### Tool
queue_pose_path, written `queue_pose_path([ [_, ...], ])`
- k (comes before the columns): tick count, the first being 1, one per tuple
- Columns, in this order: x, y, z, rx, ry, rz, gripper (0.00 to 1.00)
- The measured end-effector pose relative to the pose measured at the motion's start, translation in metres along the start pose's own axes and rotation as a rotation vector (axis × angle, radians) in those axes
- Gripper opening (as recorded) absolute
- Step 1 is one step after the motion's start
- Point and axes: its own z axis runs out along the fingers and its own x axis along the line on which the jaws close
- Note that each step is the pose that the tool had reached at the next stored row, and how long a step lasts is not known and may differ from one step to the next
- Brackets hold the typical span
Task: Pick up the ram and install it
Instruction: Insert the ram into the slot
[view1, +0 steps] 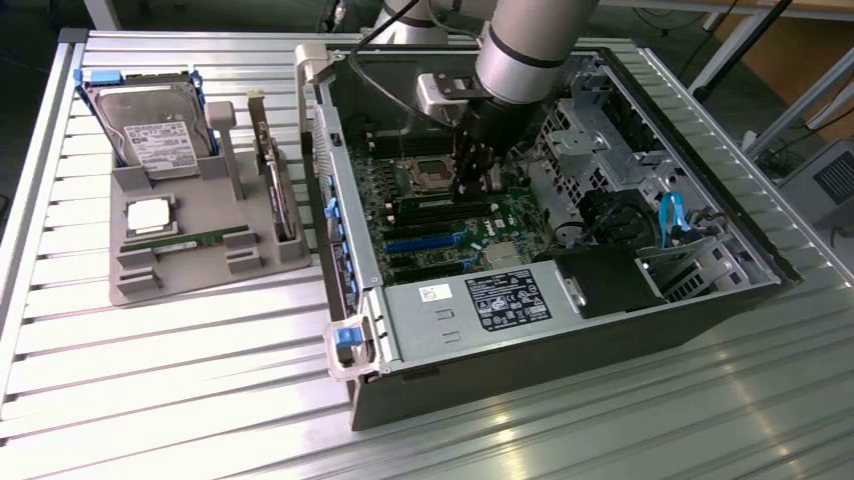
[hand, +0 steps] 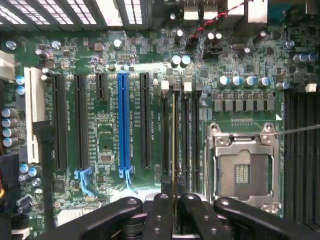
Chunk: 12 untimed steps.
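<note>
My gripper (view1: 477, 185) reaches down into the open computer case (view1: 400, 380), just above the motherboard (view1: 441, 225). In the wrist view its black fingers (hand: 162, 212) are shut on the ram (hand: 173, 140). The ram shows edge-on as a thin strip with a gold edge. It runs in line with the black memory slots (hand: 185, 135), between the long expansion slots and the processor socket (hand: 243, 167). Whether its edge touches a slot I cannot tell.
On the exterior view's left a grey holder (view1: 200, 265) carries a hard drive (view1: 158, 130), a square silver processor (view1: 150, 215), an expansion card (view1: 274, 190) and a thin green stick (view1: 187, 243). Case walls, drive cages (view1: 601, 140) and the power supply (view1: 501, 300) surround the gripper.
</note>
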Motion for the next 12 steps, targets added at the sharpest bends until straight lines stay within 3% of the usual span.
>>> queue_pose_path([
  [1,-0.0002,0.0003,-0.0083,-0.0002,0.0005,0.0,0.12],
  [3,-0.0005,0.0005,-0.0145,-0.0001,0.0003,0.0,0.12],
  [10,0.0001,0.0009,-0.0107,-0.0005,0.0005,-0.002,0.12],
  [12,0.0005,0.0007,-0.0079,-0.0015,0.0013,-0.03,0.12],
])
